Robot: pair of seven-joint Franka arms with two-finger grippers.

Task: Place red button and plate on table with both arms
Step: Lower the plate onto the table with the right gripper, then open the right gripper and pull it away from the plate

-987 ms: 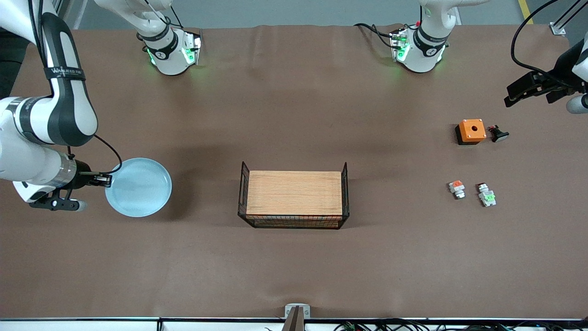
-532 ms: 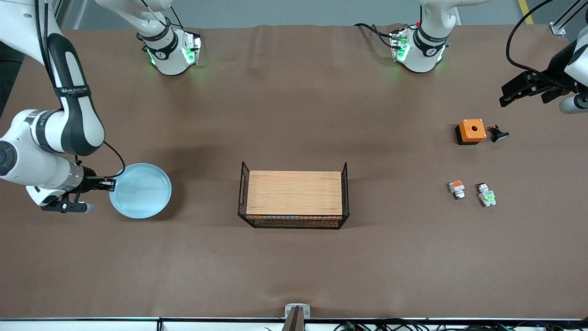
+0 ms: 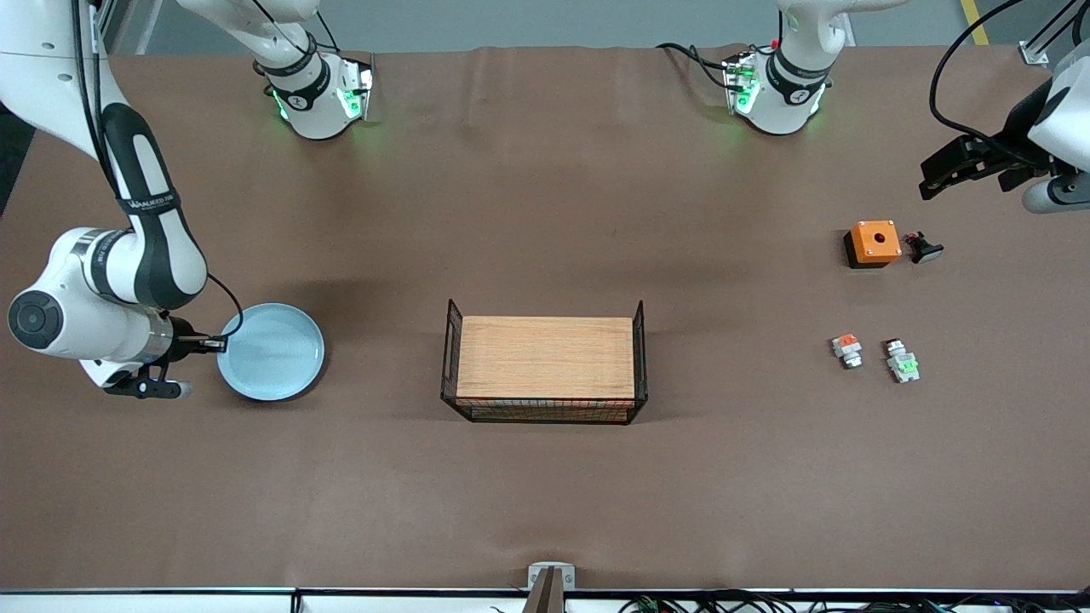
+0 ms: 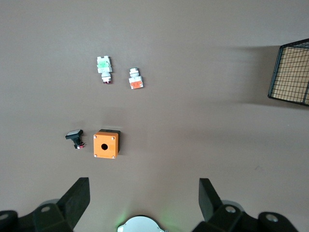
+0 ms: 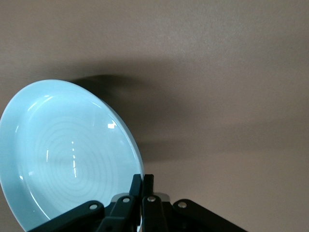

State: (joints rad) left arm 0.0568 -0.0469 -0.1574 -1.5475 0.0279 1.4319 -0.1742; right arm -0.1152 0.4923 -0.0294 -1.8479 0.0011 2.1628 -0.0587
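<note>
The pale blue plate (image 3: 272, 351) (image 5: 67, 154) is at the right arm's end of the table, low over the brown table (image 3: 545, 494) and casting a close shadow. My right gripper (image 3: 217, 344) (image 5: 143, 180) is shut on its rim at the side away from the crate. The red button (image 3: 903, 366) (image 4: 104, 67), a small white block with a green patch, lies on the table at the left arm's end. My left gripper (image 3: 937, 173) (image 4: 143, 186) hangs open and empty in the air, over the table between the orange box and the arms' bases.
A wire-sided wooden crate (image 3: 545, 362) stands mid-table. An orange box (image 3: 873, 243) with a black-stemmed button (image 3: 924, 249) beside it sits near the left gripper. A white piece with an orange-red patch (image 3: 846, 349) lies next to the red button.
The right arm has lowered the plate and shifted it slightly toward the crate. The left gripper has barely moved, still open.
</note>
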